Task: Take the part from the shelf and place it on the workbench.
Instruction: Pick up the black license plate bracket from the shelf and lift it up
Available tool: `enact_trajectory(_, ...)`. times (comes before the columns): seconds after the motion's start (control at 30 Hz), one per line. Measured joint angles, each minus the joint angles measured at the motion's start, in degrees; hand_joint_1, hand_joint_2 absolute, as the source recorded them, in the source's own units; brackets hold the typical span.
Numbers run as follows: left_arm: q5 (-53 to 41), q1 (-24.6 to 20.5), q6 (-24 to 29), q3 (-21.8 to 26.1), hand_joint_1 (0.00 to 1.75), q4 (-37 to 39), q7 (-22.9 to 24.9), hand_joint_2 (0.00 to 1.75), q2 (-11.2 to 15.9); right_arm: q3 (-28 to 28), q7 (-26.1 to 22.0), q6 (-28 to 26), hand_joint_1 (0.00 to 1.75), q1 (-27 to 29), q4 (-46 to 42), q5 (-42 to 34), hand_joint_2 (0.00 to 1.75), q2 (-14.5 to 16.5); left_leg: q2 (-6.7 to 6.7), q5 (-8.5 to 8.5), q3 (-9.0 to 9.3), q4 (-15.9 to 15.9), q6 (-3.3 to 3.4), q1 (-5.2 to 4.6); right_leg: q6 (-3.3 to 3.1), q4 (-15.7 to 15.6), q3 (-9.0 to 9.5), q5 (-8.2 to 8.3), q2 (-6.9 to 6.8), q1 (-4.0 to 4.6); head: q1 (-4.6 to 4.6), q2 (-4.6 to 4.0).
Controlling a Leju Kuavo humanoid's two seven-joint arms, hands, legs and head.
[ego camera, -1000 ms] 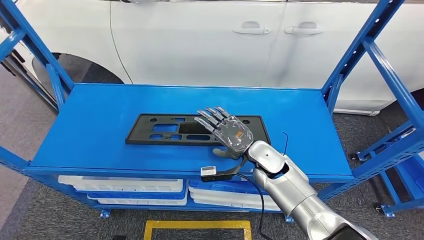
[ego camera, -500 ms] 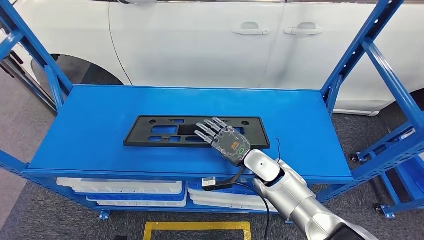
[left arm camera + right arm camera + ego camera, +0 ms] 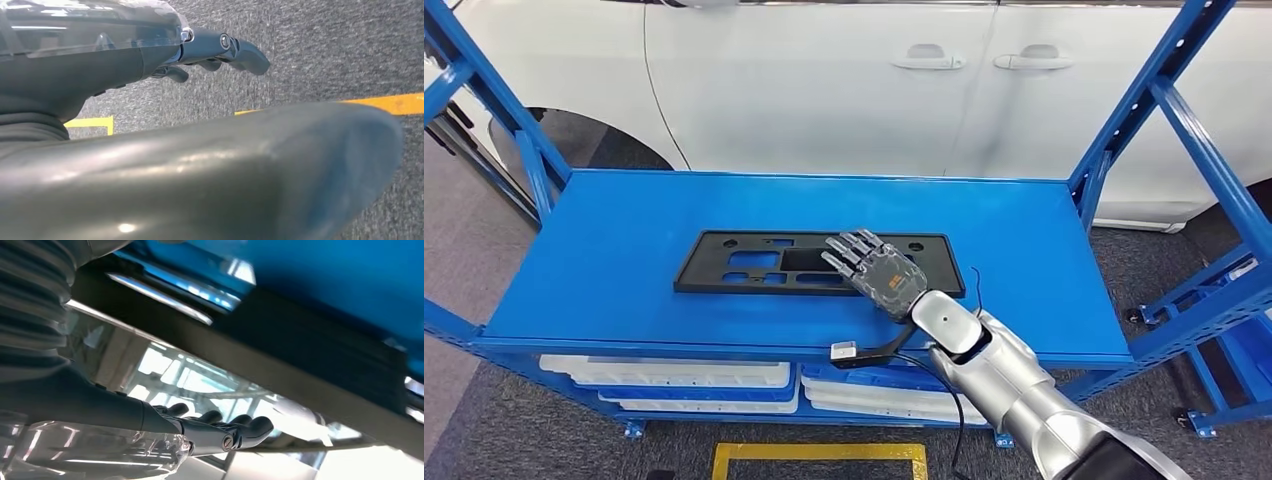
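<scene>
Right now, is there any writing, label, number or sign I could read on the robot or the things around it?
No text can be read anywhere.
The right robot hand has small orange marks on its back, too small to read.
The black plastic part on the blue shelf shows no lettering.
The white car behind shows no badge or plate.
The yellow floor lines are plain tape, without words.

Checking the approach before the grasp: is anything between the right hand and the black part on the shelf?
Nothing visible is in the way. The right hand is over the right half of the black part, which lies flat and alone on the blue shelf. Whether the fingers touch it cannot be told.
</scene>
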Motion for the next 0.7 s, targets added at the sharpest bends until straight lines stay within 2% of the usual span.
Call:
enact_trajectory(0.07, -0.2, 0.0, 0.0, 0.0, 0.0, 0.0, 0.0, 0.0, 0.0, 0.1, 1.1, 0.1, 0.0, -0.6, 1.2, 0.4, 1.75, 0.7, 0.07, -0.59, -0.13, 0.5, -0.58, 0.07, -0.65, -0.5, 0.27, 0.23, -0.04, -0.27, 0.0, 0.0)
enact_trajectory(0.1, -0.2, -0.1, 0.0, 0.0, 0.0, 0.0, 0.0, 0.0, 0.0, 0.1, 1.6, 0.1, 0.0, -1.1, 2.0, 0.4, 1.75, 1.2, 0.1, -1.65, -0.78, 2.1, -0.8, 0.08, -1.0, -0.8, 0.42, 0.36, -0.05, -0.44, 0.0, 0.0)
enact_trajectory(0.13, -0.3, -0.1, 0.0, 0.0, 0.0, 0.0, 0.0, 0.0, 0.0, 0.2, 2.1, 0.0, 0.0, -1.6, 3.0, 0.4, 1.75, 1.7, 0.13, -3.28, -2.02, 4.9, -0.96, 0.13, -1.28, -1.0, 0.55, 0.44, -0.07, -0.55, 0.0, -0.01)
enact_trajectory(0.2, -0.3, -0.2, 0.0, 0.0, 0.0, 0.0, 0.0, 0.0, 0.0, 0.2, 2.8, -0.2, 0.0, -2.4, 5.3, 0.4, 1.75, 2.7, 0.14, -6.83, -5.64, 12.6, -1.24, 0.15, -1.56, -1.0, 0.59, 0.4, -0.09, -0.43, 0.0, -0.01)
enact_trajectory(0.23, -0.3, -0.1, 0.0, 0.0, 0.0, 0.0, 0.0, 0.0, 0.0, 0.2, 2.9, -0.4, 0.17, -2.7, 6.4, 0.4, 1.75, 3.1, 0.14, -7.62, -7.05, 15.4, -1.34, 0.17, -1.59, -0.9, 0.61, 0.37, -0.1, -0.37, 0.0, -0.01)
enact_trajectory(0.27, -0.3, -0.1, 0.0, 0.0, 0.0, 0.0, 0.0, 0.0, 0.0, 0.2, 3.0, -0.6, 0.34, -2.9, 7.4, 0.3, 1.75, 3.4, 0.15, -7.28, -7.52, 16.2, -1.4, 0.18, -1.59, -0.9, 0.64, 0.33, -0.11, -0.33, 0.0, -0.01)
enact_trajectory(0.3, -0.3, -0.1, 0.1, 0.0, 0.0, 0.0, 0.0, 0.0, 0.0, 0.2, 3.1, -0.8, 0.5, -3.2, 8.4, 0.3, 1.75, 3.7, 0.16, -5.83, -6.85, 14.7, -1.39, 0.19, -1.55, -0.8, 0.71, 0.26, -0.07, -0.32, 0.0, -0.01)
enact_trajectory(0.33, -0.3, -0.1, 0.1, 0.0, 0.0, 0.0, 0.0, 0.0, 0.0, 0.2, 3.1, -0.9, 0.66, -3.5, 9.2, 0.2, 1.75, 4.0, 0.18, -3.71, -5.24, 11.2, -1.33, 0.21, -1.45, -0.7, 0.79, 0.15, -0.04, -0.32, 0.0, -0.01)
enact_trajectory(0.37, -0.3, -0.1, 0.1, 0.0, 0.0, 0.0, 0.0, 0.0, 0.0, 0.2, 3.1, -1.0, 0.66, -3.8, 9.9, 0.2, 1.75, 4.2, 0.21, -1.68, -3.42, 7.3, -1.23, 0.23, -1.32, -0.6, 0.85, 0.01, 0.0, -0.32, 0.0, -0.01)
enact_trajectory(0.4, -0.3, -0.1, 0.1, 0.0, 0.0, 0.0, 0.0, 0.0, 0.0, 0.2, 3.1, -1.0, 0.66, -4.0, 10.4, 0.2, 1.75, 4.4, 0.23, -0.37, -1.86, 4.1, -1.11, 0.23, -1.15, -0.4, 0.87, -0.13, 0.03, -0.26, 0.0, -0.01)
enact_trajectory(0.43, -0.3, -0.2, 0.1, 0.0, 0.0, 0.0, 0.0, 0.0, 0.1, 0.2, 3.1, -1.1, 0.93, -4.1, 10.8, 0.2, 1.75, 4.5, 0.22, 0.19, -0.81, 1.8, -0.93, 0.17, -0.95, -0.2, 0.79, -0.28, 0.06, -0.14, 0.0, -0.01)
enact_trajectory(0.53, -0.3, -0.1, 0.1, 0.0, 0.0, 0.0, 0.0, 0.0, 0.1, 0.2, 3.1, -1.1, 1.75, -4.3, 11.9, 0.3, 1.75, 4.6, 0.08, -0.04, -0.28, 0.5, -0.14, -0.07, -0.23, 0.1, 0.52, -0.33, 0.09, 0.13, 0.0, -0.01)
enact_trajectory(0.6, -0.4, 0.0, 0.1, 0.0, 0.0, 0.0, 0.1, 0.0, 0.1, 0.3, 3.1, -1.1, 1.75, -4.5, 12.5, 0.3, 1.75, 4.7, 0.07, 0.22, -0.26, 0.2, 0.57, 0.03, 0.44, 0.5, 0.32, -0.74, 0.05, -0.05, 0.0, -0.01)
enact_trajectory(0.63, -0.4, 0.0, 0.1, 0.0, 0.0, 0.0, 0.1, 0.0, 0.1, 0.3, 3.1, -1.1, 1.75, -4.6, 12.8, 0.3, 1.75, 4.7, 0.09, 0.35, -0.24, 0.1, 0.9, 0.1, 0.78, 1.8, -0.26, -1.67, 0.04, -0.17, 0.0, -0.01)
enact_trajectory(0.7, -0.5, -0.1, 0.1, 0.0, 0.0, 0.0, 0.1, 0.0, 0.1, 0.3, 3.1, -1.1, 1.75, -4.7, 13.2, 0.3, 1.75, 4.7, 0.13, 0.47, -0.23, 0.0, 1.27, 0.18, 1.32, 7.7, -3.0, -4.92, 0.02, -0.38, 0.0, -0.01)
